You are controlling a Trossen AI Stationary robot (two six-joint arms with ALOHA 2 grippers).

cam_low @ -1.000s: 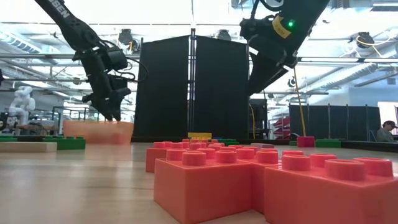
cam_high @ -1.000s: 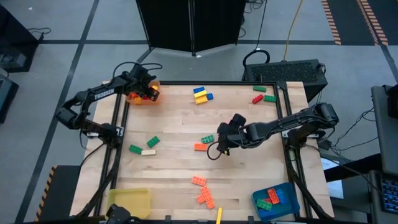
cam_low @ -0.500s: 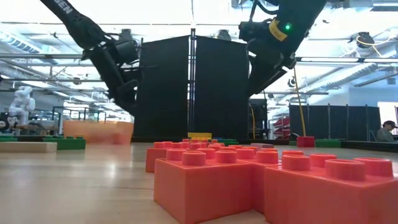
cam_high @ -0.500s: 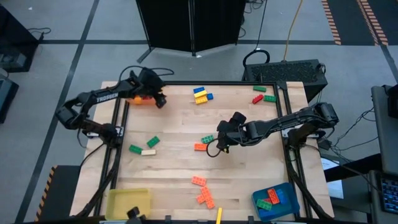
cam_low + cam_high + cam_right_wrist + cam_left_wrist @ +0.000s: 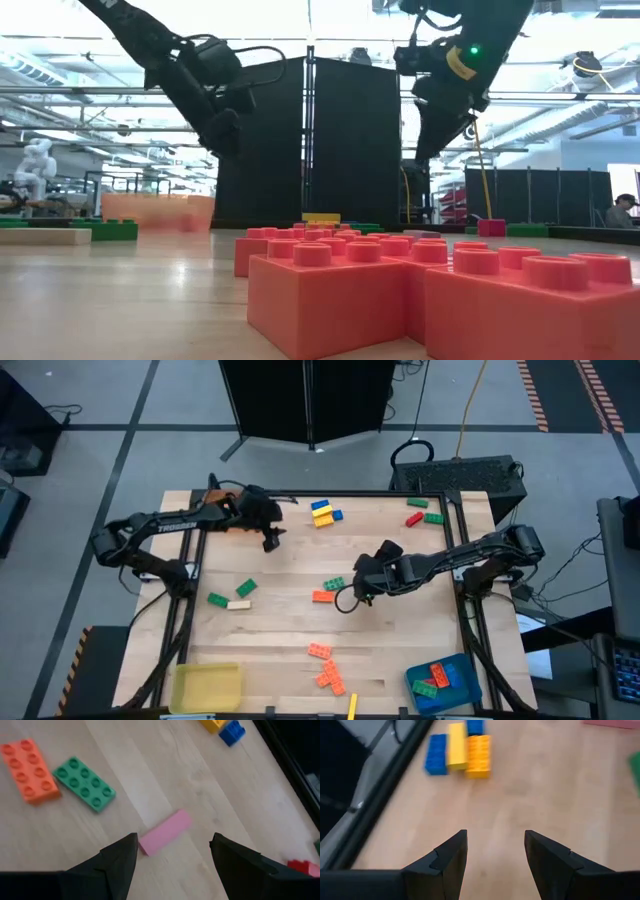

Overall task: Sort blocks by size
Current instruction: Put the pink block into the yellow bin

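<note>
Blocks [image 5: 323, 512] studded, bright (mixed colours); left gripper [image 5: 495, 852], right gripper [image 5: 172, 852] spread, empty

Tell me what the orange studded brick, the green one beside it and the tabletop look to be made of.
Orange eight-stud brick and green eight-stud brick: apparently moulded plastic, uniform colour, smooth with a slight sheen, crisp round studs. Tabletop: looks like pale wood in joined planks, with visible grain streaks and a matte finish; whether it is solid wood or a veneer cannot be told.
</note>
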